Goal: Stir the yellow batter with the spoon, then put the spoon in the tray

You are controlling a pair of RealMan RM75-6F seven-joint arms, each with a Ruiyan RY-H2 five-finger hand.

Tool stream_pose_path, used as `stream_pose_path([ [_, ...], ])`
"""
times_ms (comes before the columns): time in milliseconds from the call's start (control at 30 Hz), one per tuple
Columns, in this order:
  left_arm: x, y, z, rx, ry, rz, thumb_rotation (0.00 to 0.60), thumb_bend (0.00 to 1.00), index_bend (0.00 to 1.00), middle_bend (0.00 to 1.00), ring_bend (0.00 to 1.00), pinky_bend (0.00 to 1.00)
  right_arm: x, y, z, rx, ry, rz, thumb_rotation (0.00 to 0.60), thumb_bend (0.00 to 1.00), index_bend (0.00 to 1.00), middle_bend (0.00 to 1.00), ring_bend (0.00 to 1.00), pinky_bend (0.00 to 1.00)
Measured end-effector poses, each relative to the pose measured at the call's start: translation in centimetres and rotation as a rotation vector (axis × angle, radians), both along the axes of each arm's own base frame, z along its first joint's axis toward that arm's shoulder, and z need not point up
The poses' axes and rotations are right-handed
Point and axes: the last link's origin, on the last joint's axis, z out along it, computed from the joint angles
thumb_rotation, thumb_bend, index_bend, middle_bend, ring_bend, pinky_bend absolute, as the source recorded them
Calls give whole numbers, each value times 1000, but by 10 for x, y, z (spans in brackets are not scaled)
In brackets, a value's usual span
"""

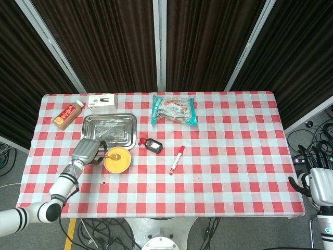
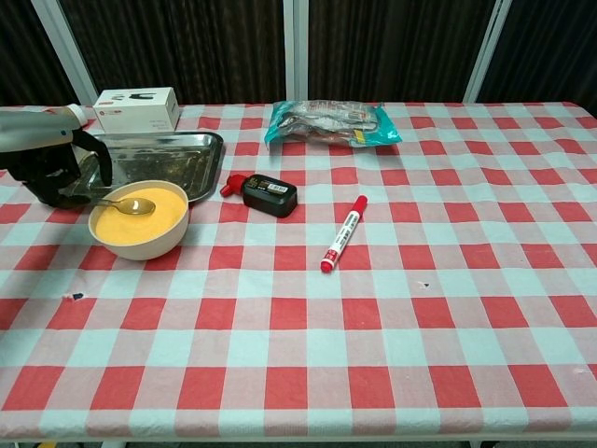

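Observation:
A cream bowl (image 2: pixel 140 245) of yellow batter (image 2: pixel 142 217) stands on the checked cloth, just in front of the metal tray (image 2: pixel 154 161). My left hand (image 2: pixel 45 163) is at the bowl's left side and grips the handle of a metal spoon (image 2: pixel 129 205). The spoon's bowl hovers over or touches the batter surface near the back of the bowl. In the head view the left hand (image 1: pixel 87 150) sits left of the bowl (image 1: pixel 117 160), below the tray (image 1: pixel 109 130). My right hand (image 1: pixel 320 183) hangs off the table's right edge with its fingers apart, holding nothing.
A black device with a red tip (image 2: pixel 264 194) and a red marker (image 2: pixel 342 233) lie right of the bowl. A white box (image 2: pixel 137 108), an orange bottle (image 1: pixel 67 115) and a plastic food bag (image 2: pixel 331 122) sit along the back.

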Motion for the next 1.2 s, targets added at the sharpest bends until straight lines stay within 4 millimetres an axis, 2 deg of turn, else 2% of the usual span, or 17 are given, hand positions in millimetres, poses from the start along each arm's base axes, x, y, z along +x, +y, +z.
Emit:
stream_pose_path([
  [133, 1, 0, -3, 6, 3, -5, 600, 303, 512, 961, 994, 1000, -1, 0, 1, -2, 0, -1, 600, 189, 0, 196, 0, 30],
  [333, 0, 1, -6, 12, 11, 6, 600, 297, 537, 964, 995, 1000, -1, 0, 1, -2, 1, -4, 600, 190, 0, 198, 0, 31],
  [1200, -4, 4, -6, -12, 12, 28, 600, 339, 577, 964, 995, 1000, -1, 0, 1, -3, 2, -10, 600, 188, 0, 200, 0, 36],
])
